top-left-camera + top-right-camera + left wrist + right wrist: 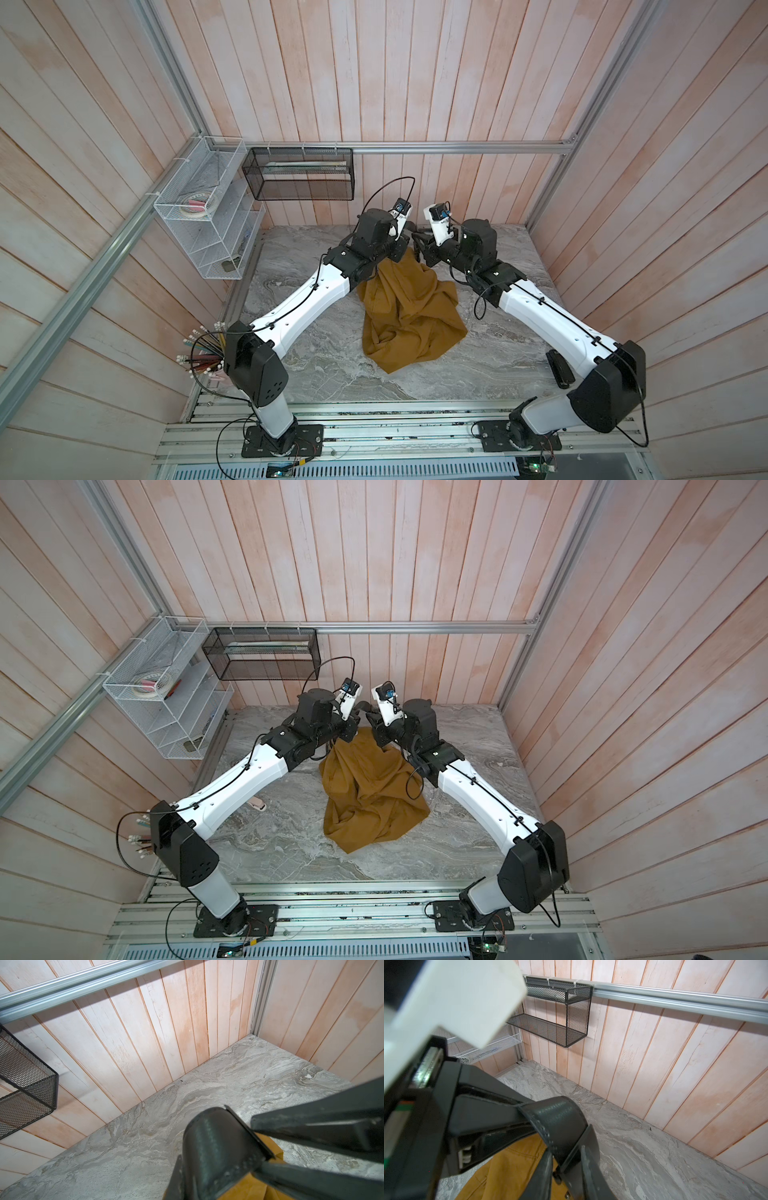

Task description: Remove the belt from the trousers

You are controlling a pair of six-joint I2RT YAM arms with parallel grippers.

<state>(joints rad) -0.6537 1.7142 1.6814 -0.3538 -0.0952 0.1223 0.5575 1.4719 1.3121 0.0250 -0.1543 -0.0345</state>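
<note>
I have both arms up at the back of the table (332,374). The waist end of the trousers (407,316) is lifted between them, and the rest drapes down and forward onto the marble. I judge this is so the cloth's own weight holds it back while the belt (558,1118) slides out.

The left claw (257,1145) is clamped fully on the belt, with mustard fabric showing just behind its fingers. It reads as my anchor. The right claw (569,1142) has a finger on either side of the strap, a little apart, and I can't tell whether it pinches.

The belt's visible stretch runs side to side, claw to claw, humped into an arch away from the trousers. The buckle and tip are hidden, so I can't say which end points where.
</note>
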